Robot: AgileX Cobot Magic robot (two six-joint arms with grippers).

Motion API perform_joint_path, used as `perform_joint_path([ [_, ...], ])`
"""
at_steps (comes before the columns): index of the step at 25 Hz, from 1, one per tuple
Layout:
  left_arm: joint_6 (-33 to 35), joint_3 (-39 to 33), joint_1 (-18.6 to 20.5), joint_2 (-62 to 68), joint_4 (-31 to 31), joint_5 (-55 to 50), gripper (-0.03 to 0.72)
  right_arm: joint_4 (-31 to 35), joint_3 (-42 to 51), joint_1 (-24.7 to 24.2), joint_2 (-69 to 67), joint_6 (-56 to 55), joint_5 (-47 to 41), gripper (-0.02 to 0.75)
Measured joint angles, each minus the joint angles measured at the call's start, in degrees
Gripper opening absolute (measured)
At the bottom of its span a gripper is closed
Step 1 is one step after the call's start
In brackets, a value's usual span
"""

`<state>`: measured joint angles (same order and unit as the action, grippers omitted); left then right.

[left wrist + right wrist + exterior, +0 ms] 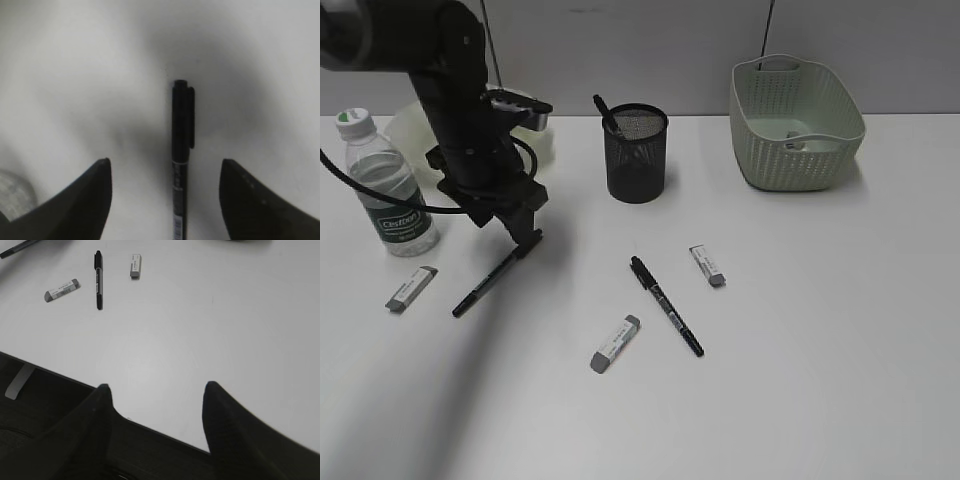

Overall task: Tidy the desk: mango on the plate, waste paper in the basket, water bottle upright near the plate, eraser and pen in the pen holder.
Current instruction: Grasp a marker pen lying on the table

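L hand point(165, 200) apart astride pen point(180, 160) on table point(800, 380); off-centre closure may roll it. R hand point(155, 415) apart, idle.

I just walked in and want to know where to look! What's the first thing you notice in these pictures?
The big black robot arm on the left stands out: its left gripper hangs open over a black pen on the white desk. Next come the water bottle standing at the far left, and the black mesh pen holder and green basket at the back.
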<state>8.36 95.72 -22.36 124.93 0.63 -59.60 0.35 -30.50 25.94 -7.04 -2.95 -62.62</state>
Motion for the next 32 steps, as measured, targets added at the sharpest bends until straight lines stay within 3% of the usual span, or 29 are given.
perform_joint_path([
  [5, -1.7, 2.8, -0.2, 2.9, -0.6, -1.0, 0.508, 0.0, 0.0, 0.0, 0.0, 0.0, 0.0, 0.458],
  [15, -6.6, 3.2, -4.2, 4.5, -5.8, -0.7, 0.494, 0.0, 0.0, 0.0, 0.0, 0.0, 0.0, 0.458],
  [22, -7.3, 3.2, -4.1, 5.9, -6.3, -0.4, 0.426, 0.0, 0.0, 0.0, 0.0, 0.0, 0.0, 0.458],
  [26, -7.4, 3.2, -4.1, 6.2, -5.5, 0.0, 0.36, 0.0, 0.0, 0.0, 0.0, 0.0, 0.0, 0.458],
  [32, -7.3, 3.2, -4.1, 6.2, -4.3, 0.6, 0.157, 0.0, 0.0, 0.0, 0.0, 0.0, 0.0, 0.458],
])
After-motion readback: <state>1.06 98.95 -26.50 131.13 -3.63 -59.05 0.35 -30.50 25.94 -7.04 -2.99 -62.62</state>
